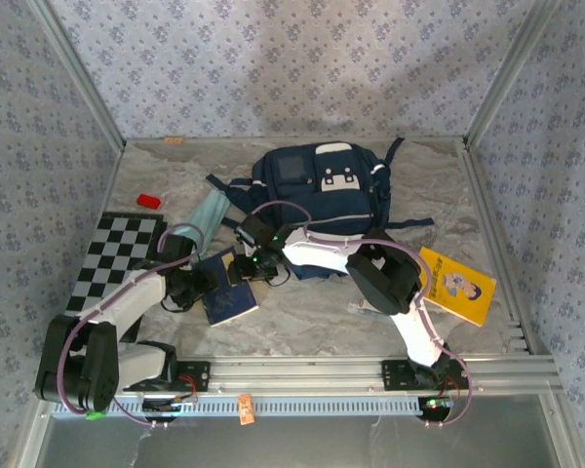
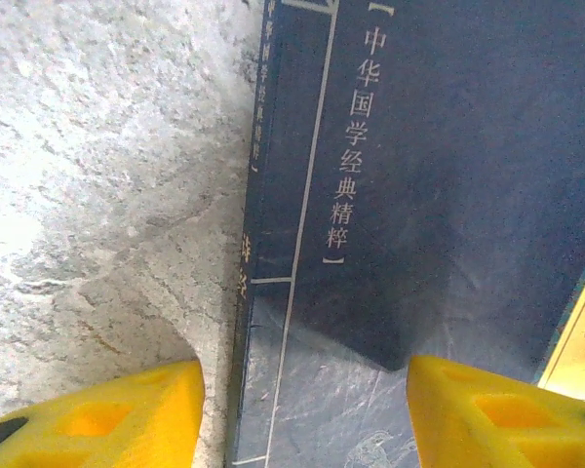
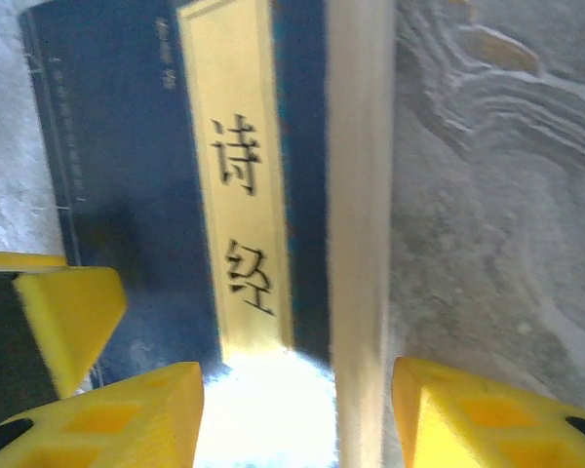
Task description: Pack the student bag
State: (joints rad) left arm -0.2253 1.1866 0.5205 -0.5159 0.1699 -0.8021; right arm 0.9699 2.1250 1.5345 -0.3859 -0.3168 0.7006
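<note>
1. The left gripper (image 2: 307, 429): jaws spread, pinching nothing. One yellow finger hangs over the mottled grey tabletop (image 2: 97, 195) just outside the spine of a flat navy-blue paper-covered book (image 2: 439, 195) with pale Chinese lettering. The other finger hangs over its cover.
2. The right gripper (image 3: 297, 424): jaws spread, straddling the same book's cream page edge. One finger is above the cover, beside the gold rectangular title label (image 3: 239, 195); the other is above bare tabletop.
3. A yellow fingertip (image 3: 68, 312) of the left gripper sits just outside the right gripper's cover-side finger.
4. The student bag (image 1: 317, 190), a large navy-blue fabric backpack with white patches, lies beyond both pairs of jaws, near them but apart.
5. A yellow illustrated book (image 1: 455, 285) lies well apart from the jaws, on the right gripper's side.
</note>
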